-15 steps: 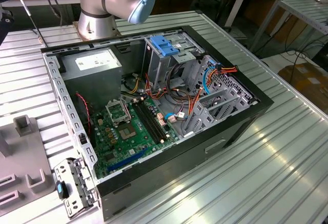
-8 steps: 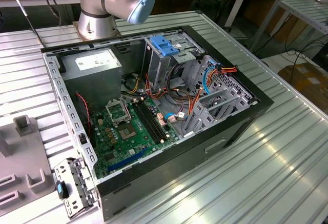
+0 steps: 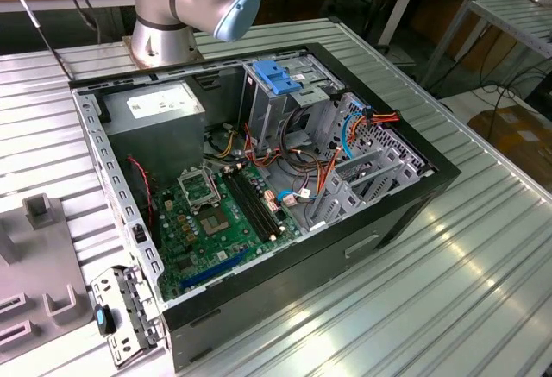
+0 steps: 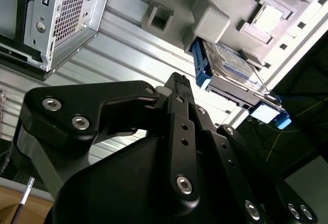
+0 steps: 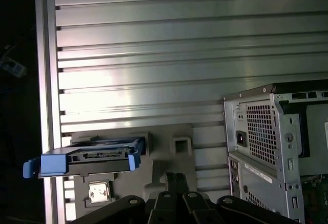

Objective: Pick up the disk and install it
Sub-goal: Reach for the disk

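The disk (image 5: pixel 97 158) stands on edge in a grey holder (image 5: pixel 171 157) on the ribbed metal table, its blue side rails facing the first wrist view. In the second wrist view its silver labelled face (image 4: pixel 233 62) shows between the blue rails. My gripper (image 5: pixel 176 177) hangs some way off from the disk, its black fingers pressed together with nothing between them. In the second wrist view the gripper (image 4: pixel 177 83) points toward the holder (image 4: pixel 215 14), still apart from the disk.
An open computer case (image 3: pixel 414 209) lies on the table, with the motherboard, cables, a grey power-supply box (image 3: pixel 159 105) and a blue latch plate (image 3: pixel 274 75) over the drive cage. Its rear panel (image 5: pixel 266 142) is near the gripper. The table edge (image 5: pixel 46 80) runs past the disk.
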Tool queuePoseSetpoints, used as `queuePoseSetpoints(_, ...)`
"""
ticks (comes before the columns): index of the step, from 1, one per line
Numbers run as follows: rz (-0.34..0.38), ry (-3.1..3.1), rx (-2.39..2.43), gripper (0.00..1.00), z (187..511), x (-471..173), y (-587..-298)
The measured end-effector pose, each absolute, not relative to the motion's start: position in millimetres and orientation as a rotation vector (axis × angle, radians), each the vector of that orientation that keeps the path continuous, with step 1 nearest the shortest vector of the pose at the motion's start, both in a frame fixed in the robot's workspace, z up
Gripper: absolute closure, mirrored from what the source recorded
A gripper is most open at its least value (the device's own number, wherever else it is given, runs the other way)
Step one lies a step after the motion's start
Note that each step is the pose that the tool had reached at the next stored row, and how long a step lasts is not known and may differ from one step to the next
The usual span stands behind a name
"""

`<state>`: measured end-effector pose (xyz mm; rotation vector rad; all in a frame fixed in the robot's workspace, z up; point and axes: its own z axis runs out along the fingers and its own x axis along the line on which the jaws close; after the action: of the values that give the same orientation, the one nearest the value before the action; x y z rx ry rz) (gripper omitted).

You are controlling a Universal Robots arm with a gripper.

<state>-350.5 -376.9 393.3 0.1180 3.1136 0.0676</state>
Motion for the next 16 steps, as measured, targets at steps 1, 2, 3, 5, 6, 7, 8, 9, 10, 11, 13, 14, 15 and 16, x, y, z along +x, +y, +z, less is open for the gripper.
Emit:
queuePoseSetpoints(1, 0.068, 3.114, 0.118, 0.89, 393.3, -351.5, -376.6)
queuePoseSetpoints(2, 0.068, 3.114, 0.118, 0.89, 393.3, -352.5, -376.5)
queuePoseSetpoints(3, 0.068, 3.114, 0.118, 0.89, 393.2, -353.7, -376.4)
queuePoseSetpoints(5, 0.068, 3.114, 0.118, 0.89, 393.2, -356.8, -376.2)
queuePoseSetpoints(6, 0.068, 3.114, 0.118, 0.89, 393.3, -358.1, -376.1)
queuePoseSetpoints(7, 0.068, 3.114, 0.118, 0.89, 393.3, -359.4, -376.0)
queuePoseSetpoints(8, 0.068, 3.114, 0.118, 0.89, 393.3, -361.0, -375.8)
queuePoseSetpoints(9, 0.068, 3.114, 0.118, 0.89, 393.3, -362.2, -375.7)
queuePoseSetpoints(10, 0.068, 3.113, 0.118, 0.89, 393.2, -363.9, -375.6)
queuePoseSetpoints(11, 0.068, 3.114, 0.118, 0.89, 393.2, -365.0, -375.5)
queuePoseSetpoints(13, 0.067, 3.114, 0.118, 0.89, 393.3, -368.3, -375.3)
queuePoseSetpoints(14, 0.067, 3.114, 0.118, 0.89, 393.3, -369.4, -375.2)
queuePoseSetpoints(15, 0.068, 3.114, 0.118, 0.89, 393.3, -370.9, -375.1)
queuePoseSetpoints(16, 0.068, 3.114, 0.118, 0.89, 393.2, -372.2, -375.0)
